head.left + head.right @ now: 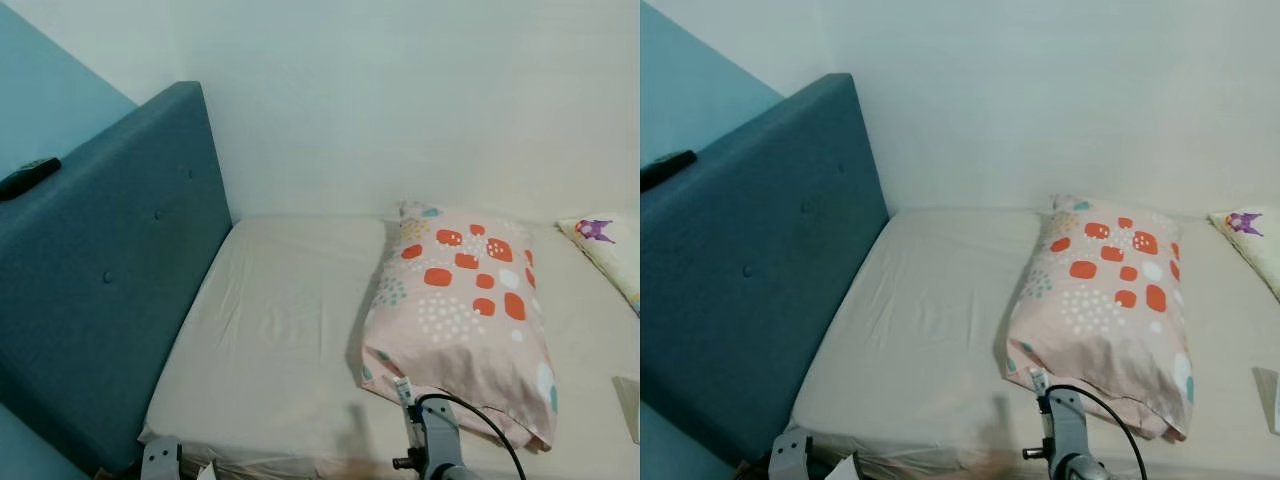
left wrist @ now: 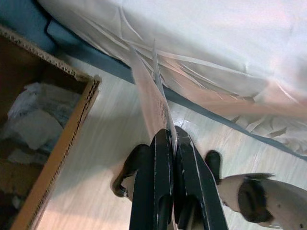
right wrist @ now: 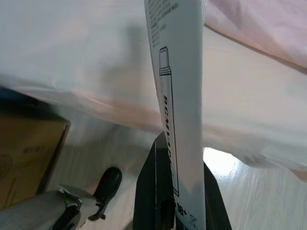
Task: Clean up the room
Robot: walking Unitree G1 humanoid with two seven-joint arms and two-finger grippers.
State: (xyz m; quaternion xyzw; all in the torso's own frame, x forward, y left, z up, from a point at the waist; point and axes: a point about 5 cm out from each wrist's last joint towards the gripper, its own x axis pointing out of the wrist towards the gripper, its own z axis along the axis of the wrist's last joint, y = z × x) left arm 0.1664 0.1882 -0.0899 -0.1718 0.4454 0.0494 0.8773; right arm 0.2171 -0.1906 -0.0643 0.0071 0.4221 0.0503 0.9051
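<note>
My left gripper (image 2: 170,136) is shut on a thin white sheet of paper (image 2: 151,91) that stands up edge-on from its fingers, high above the pale wood floor beside the bed. My right gripper (image 3: 180,158) is shut on a long white printed package (image 3: 175,72) with a drawing of a tube on it. The package's tip (image 1: 403,390) rises in front of the pink pillow (image 1: 460,310) with orange squares. Both arms are low at the bed's near edge, the left arm (image 1: 160,458) at the corner and the right arm (image 1: 432,440) below the pillow.
An open cardboard box (image 2: 57,148) with crumpled paper stands on the floor by the bed. The bed (image 1: 280,340) has a beige sheet and a blue headboard (image 1: 110,270) with a black remote (image 1: 28,176) on top. A second pillow (image 1: 605,245) lies at the far right.
</note>
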